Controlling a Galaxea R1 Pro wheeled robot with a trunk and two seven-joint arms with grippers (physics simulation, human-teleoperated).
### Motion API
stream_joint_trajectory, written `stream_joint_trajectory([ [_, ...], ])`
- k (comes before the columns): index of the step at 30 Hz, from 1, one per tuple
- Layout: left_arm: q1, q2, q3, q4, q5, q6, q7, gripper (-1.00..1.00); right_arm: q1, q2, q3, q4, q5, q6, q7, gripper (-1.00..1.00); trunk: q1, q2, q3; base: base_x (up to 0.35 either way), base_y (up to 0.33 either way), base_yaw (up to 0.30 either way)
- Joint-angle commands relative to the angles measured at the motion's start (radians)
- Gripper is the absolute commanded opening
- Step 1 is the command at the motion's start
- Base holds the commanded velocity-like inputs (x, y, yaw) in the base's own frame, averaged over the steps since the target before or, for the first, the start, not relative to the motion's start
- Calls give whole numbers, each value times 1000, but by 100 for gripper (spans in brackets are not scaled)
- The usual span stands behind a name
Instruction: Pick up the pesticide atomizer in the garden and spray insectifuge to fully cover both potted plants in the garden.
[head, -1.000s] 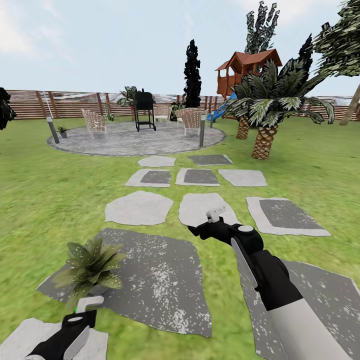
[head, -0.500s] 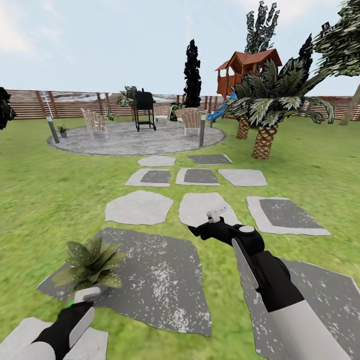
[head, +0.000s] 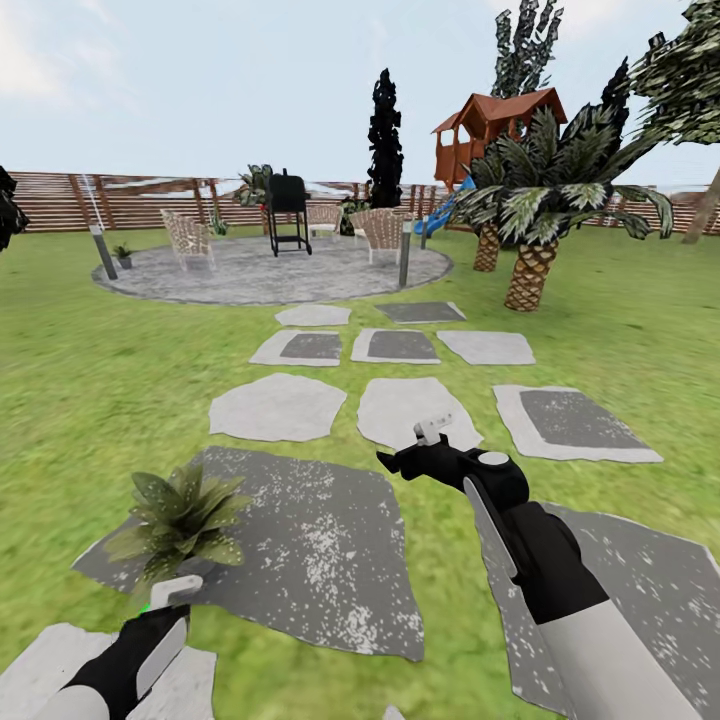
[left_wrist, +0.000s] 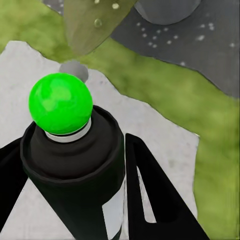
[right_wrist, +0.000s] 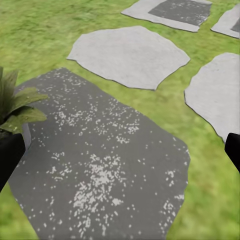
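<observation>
My left gripper (head: 168, 596) is shut on the pesticide atomizer (left_wrist: 75, 165), a dark bottle with a white label whose round tip (left_wrist: 60, 102) glows green. It sits low in the head view, just short of the speckled-leaf potted plant (head: 180, 515), which stands on a dark paving slab (head: 310, 550). One speckled leaf (left_wrist: 92, 22) and the grey pot (left_wrist: 165, 7) lie just beyond the tip. The other potted plant (head: 122, 255), in a small grey pot, stands far off beside the round patio. My right gripper (head: 425, 432) hangs open over the stones, empty, with the speckled plant (right_wrist: 12, 102) off to one side.
Pale stepping stones (head: 278, 405) lead to a round stone patio (head: 270, 272) with a black grill (head: 287, 212), wicker chairs (head: 188, 240) and grey bollard lamps (head: 404, 252). Palms (head: 530, 270) and a wooden playhouse (head: 490, 130) stand at the right, a slat fence (head: 150, 200) behind.
The left gripper with the atomizer has edged up toward the speckled plant. The head view has shifted slightly. The right arm has held still.
</observation>
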Motion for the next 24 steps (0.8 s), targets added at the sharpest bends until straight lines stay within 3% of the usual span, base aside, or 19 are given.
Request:
stream_joint_trajectory([
  [1, 1, 14, -1, 2, -1, -14, -28, -100, 0, 0, 0, 1, 0, 0, 0, 100, 0, 0, 0, 0, 0, 0],
  [2, 3, 43, -4, 4, -2, -30, -94, -100, 0, 0, 0, 1, -1, 0, 0, 100, 0, 0, 0, 0, 0, 0],
  [4, 4, 139, -6, 7, -15, -39, -348, -100, 0, 0, 0, 3, -1, 0, 0, 100, 0, 0, 0, 0, 0, 0],
  [5, 4, 174, -5, 9, -27, -41, -449, -100, 0, 1, 0, 5, 0, 0, 0, 100, 0, 0, 0, 0, 6, 0],
  [11, 0, 273, 3, 8, -38, -33, -782, -100, 0, 5, 0, 13, 0, 0, -5, 100, 0, 0, 0, 0, 291, 0],
  [13, 0, 294, 3, 11, -37, -33, -825, -100, 0, 5, 0, 13, 0, 0, -5, 100, 0, 0, 0, 0, 339, 0],
  [22, -9, 296, 2, -4, -48, -21, -837, -100, 0, 0, -3, 5, 0, 0, -5, 100, 0, 0, 0, 142, 315, 0],
  [24, -17, 291, 1, -6, -89, -3, -839, -100, 0, -1, -4, 4, 0, -1, -5, 100, 0, 0, 0, 231, 268, 0],
])
